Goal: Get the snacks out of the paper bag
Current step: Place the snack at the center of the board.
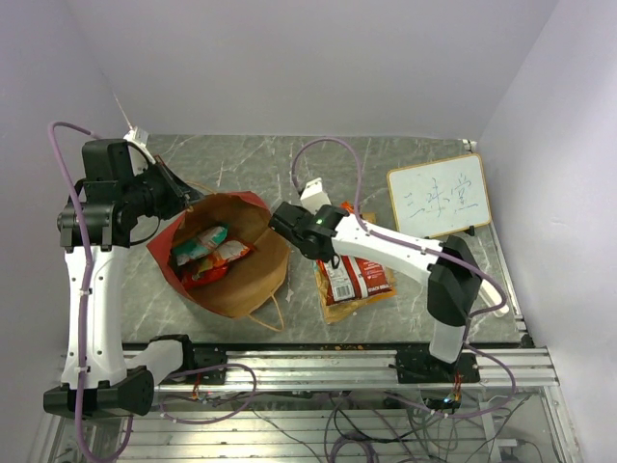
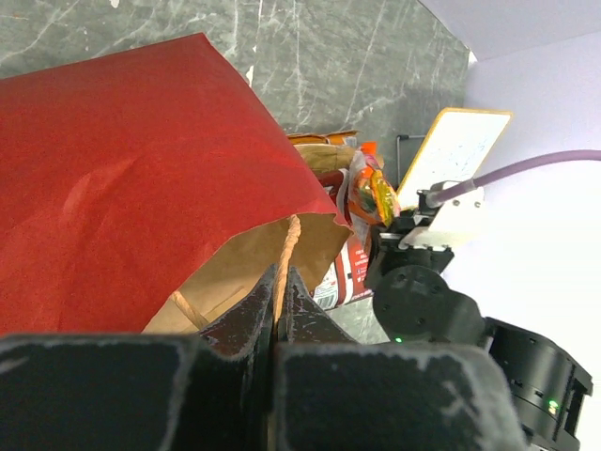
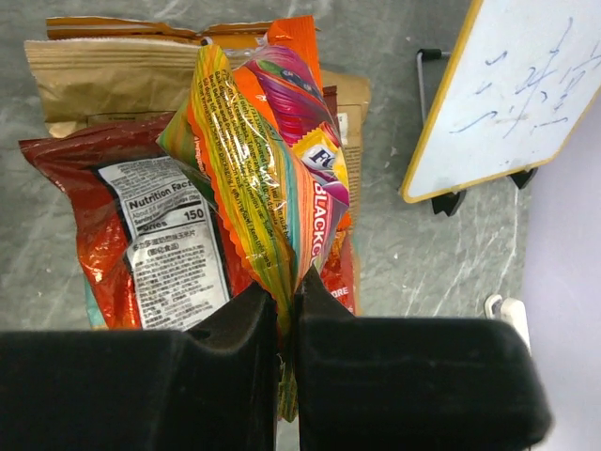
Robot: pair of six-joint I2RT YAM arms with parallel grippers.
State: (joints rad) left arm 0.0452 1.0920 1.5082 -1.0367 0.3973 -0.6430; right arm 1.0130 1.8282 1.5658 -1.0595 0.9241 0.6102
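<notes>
The paper bag (image 1: pixel 258 280), red outside and brown inside, stands on the table with its mouth facing up. My left gripper (image 2: pixel 280 274) is shut on its twine handle (image 2: pixel 289 246) and holds the rim up. Inside lie a teal and orange packet (image 1: pixel 200 241) and a red packet (image 1: pixel 216 262). My right gripper (image 3: pixel 286 293) is shut on the edge of an orange and yellow snack packet (image 3: pixel 268 160), which hangs to the right of the bag. Below that packet, on the table, lie a red packet (image 3: pixel 160 235) and a brown one (image 3: pixel 103 80).
A small framed whiteboard (image 1: pixel 439 198) stands on its feet at the back right of the table. A second twine handle (image 1: pixel 271 313) lies loose at the bag's near edge. Purple walls close in the left, back and right sides.
</notes>
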